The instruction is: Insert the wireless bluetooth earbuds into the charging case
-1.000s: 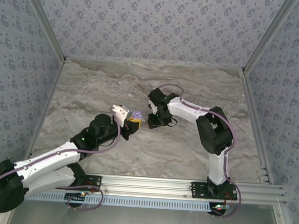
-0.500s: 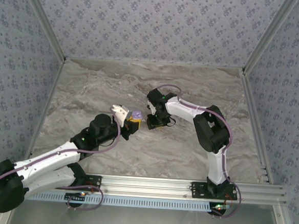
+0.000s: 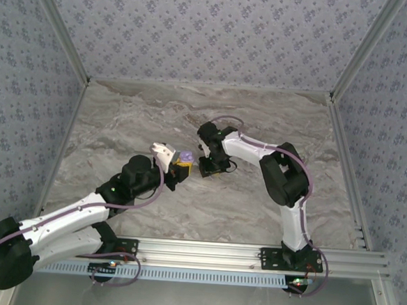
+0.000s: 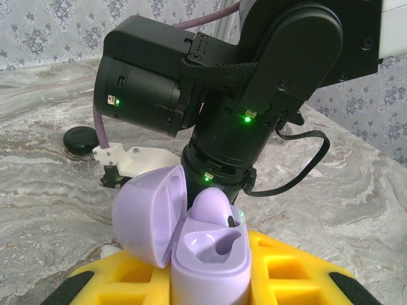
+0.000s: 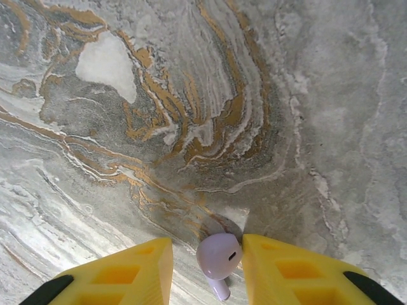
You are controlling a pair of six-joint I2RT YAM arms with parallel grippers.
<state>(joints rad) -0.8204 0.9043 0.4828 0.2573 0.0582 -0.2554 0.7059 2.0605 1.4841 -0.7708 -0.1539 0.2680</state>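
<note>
Closing on a lilac earbud [image 5: 217,256] between its yellow fingers [image 5: 289,270], the right gripper [image 5: 206,267] is still part open around it on the marble table [image 5: 191,95], beside the open lilac charging case [image 4: 206,257] the left gripper [image 3: 177,166] is gripping. Next, I'd judge: gripping the bud and lining it up w/ the empty socket.

Grey marbled tabletop [image 3: 157,114]; blue floral-papered walls [image 3: 212,27]; aluminium rail [image 3: 210,251].

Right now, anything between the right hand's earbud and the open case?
Nothing visible. The right hand has the lilac earbud between its fingers on bare table. The case, held by the left hand, has its lid open, one earbud already seated and the other socket free.
</note>
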